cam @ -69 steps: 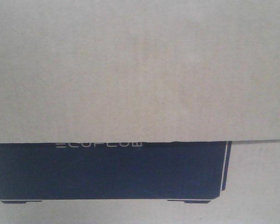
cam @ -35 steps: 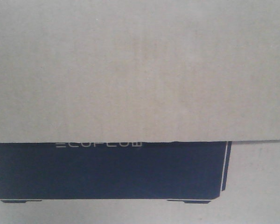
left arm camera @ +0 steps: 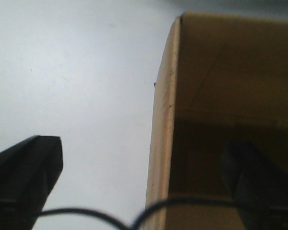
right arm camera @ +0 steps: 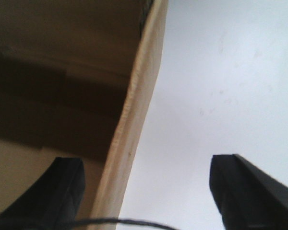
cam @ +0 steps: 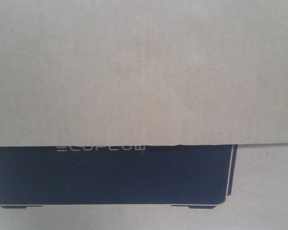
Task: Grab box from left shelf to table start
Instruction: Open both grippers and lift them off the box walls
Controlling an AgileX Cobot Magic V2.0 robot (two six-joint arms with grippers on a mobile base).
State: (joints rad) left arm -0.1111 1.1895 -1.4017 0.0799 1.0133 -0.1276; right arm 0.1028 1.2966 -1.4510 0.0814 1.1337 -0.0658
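Observation:
The box (cam: 144,72) fills the front view: plain brown cardboard above, and below it a black printed rectangle (cam: 110,177) with pale ECOFLOW lettering. My left gripper (left arm camera: 141,146) is open and straddles a box wall (left arm camera: 163,120). One of its fingers (left arm camera: 24,177) is outside the box and the other (left arm camera: 254,182) is inside the dark interior. My right gripper (right arm camera: 148,162) is also open across the opposite wall (right arm camera: 134,120), with one finger (right arm camera: 57,191) inside and one (right arm camera: 245,191) outside. The jaws of both stand well apart from the cardboard. The left shelf is out of view.
A pale white surface (left arm camera: 72,72) lies beyond the box in the left wrist view, and the same kind of white surface (right arm camera: 221,86) shows in the right wrist view. A thin black cable (left arm camera: 86,213) crosses the bottom of the left wrist view.

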